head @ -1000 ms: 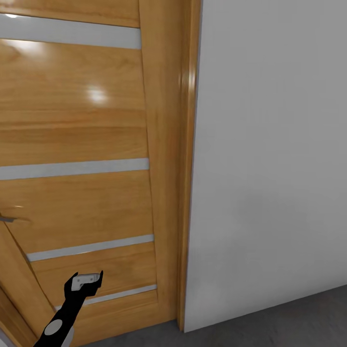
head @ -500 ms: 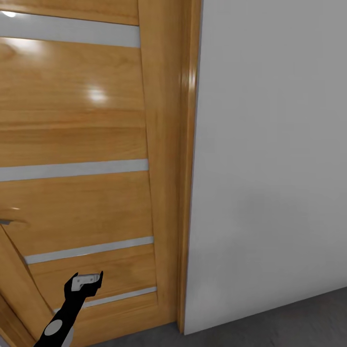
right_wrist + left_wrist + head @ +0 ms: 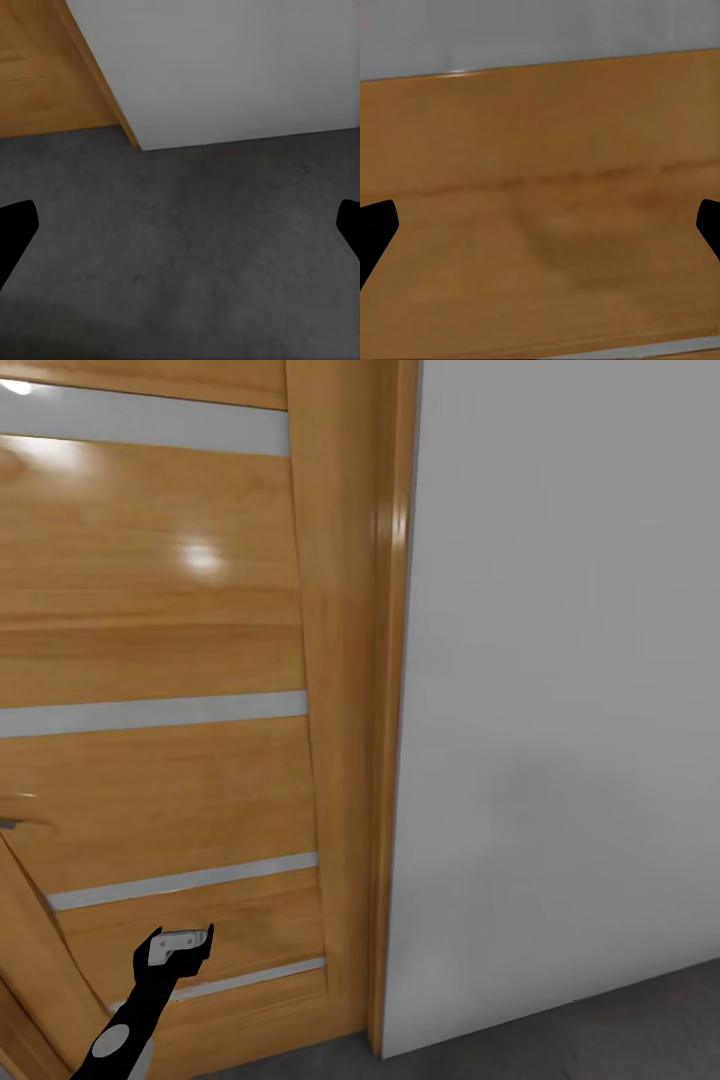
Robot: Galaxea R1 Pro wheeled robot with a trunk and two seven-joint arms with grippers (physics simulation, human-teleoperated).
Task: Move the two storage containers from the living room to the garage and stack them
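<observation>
The robot faces one wooden door (image 3: 160, 740), honey-coloured with four pale horizontal strips across it, set beside one plain white wall (image 3: 560, 710). One wooden door frame (image 3: 385, 710) runs upright between door and wall. Below them lies a strip of dark grey speckled floor (image 3: 600, 1030), which suggests the garage side of the doorway. One black left gripper (image 3: 183, 938) is raised close to the lower part of the door, just ahead of the panel between its two lowest strips; whether it touches the wood cannot be told. In the left wrist view its jaws stand wide apart, with nothing between them but the door panel straight ahead. In the right wrist view, the right gripper (image 3: 180, 225) points down at the bare concrete floor, its jaws also wide apart and holding nothing; the foot of the door frame and the base of the wall lie beyond its jaws. Part of a metal door handle (image 3: 12, 823) shows at the door's far side, well away from the left jaws. Neither of the two red-orange containers appears near either pair of jaws, so their whereabouts cannot be told. The step in hand seems to be getting through this door, likely on the way to fetch a container. The next move probably calls for pushing the door or reaching its handle.
</observation>
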